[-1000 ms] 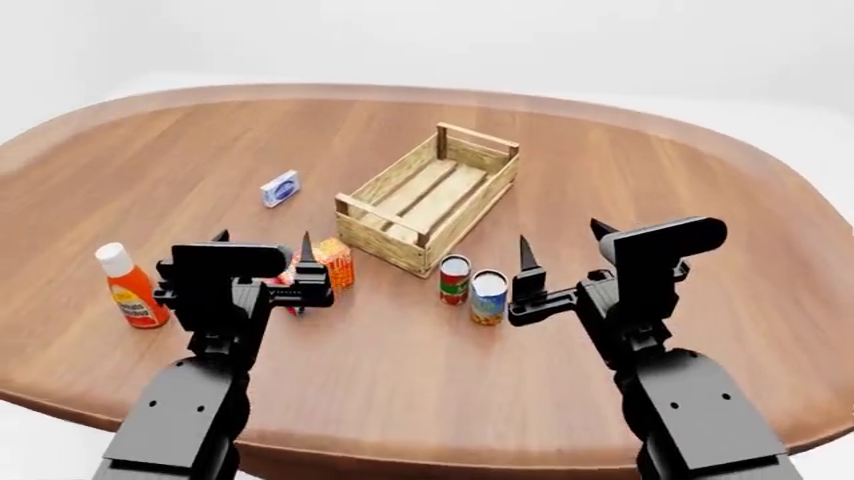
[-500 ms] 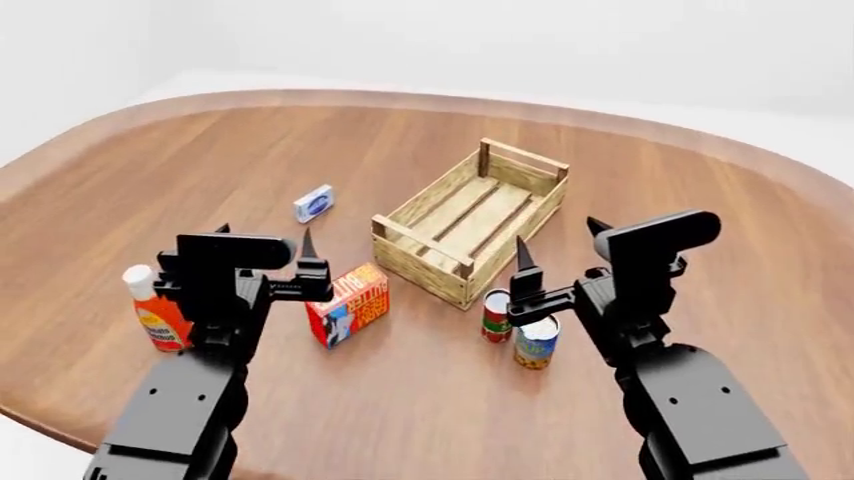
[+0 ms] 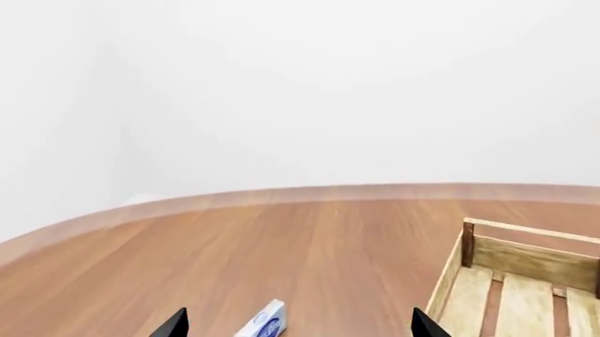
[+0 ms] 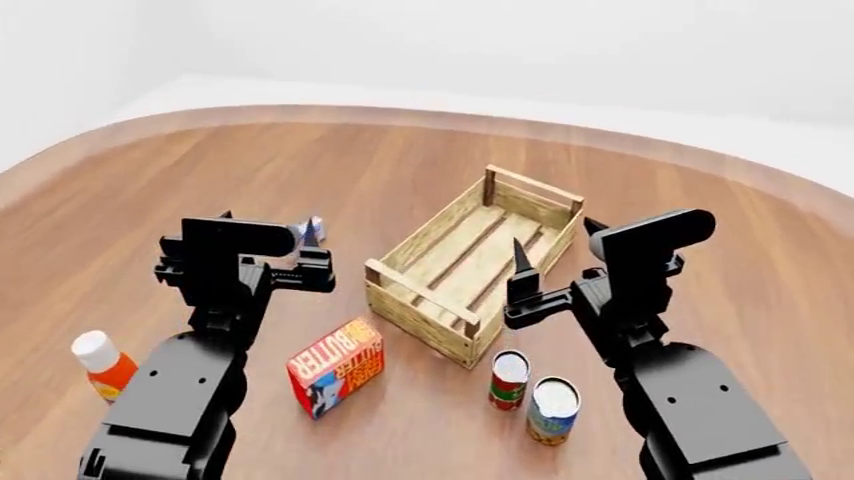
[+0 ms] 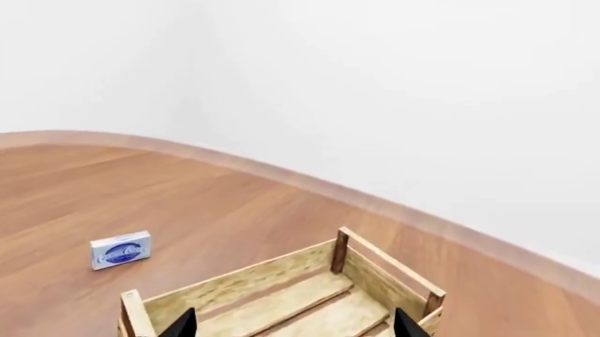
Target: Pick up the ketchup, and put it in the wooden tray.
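Note:
The ketchup [image 4: 100,364] stands at the near left of the table, an orange-red bottle with a white cap, left of my left arm. The wooden tray [image 4: 470,259] sits mid-table, empty, also seen in the left wrist view [image 3: 511,281] and the right wrist view [image 5: 281,295]. My left gripper [image 4: 267,233] is open and empty, held above the table, behind and right of the ketchup. My right gripper [image 4: 553,244] is open and empty, over the tray's right side.
A red-and-yellow butter box [image 4: 335,365] lies in front of the tray. Two cans [image 4: 509,379] [image 4: 553,409] stand at the near right. A small white-and-blue box [image 3: 263,322] lies left of the tray, also visible in the right wrist view [image 5: 121,250]. The table edge curves behind.
The view has shifted: table objects now sit lower and nearer in the head view. The ketchup now appears further toward the lower left. Both grippers stay open and empty.

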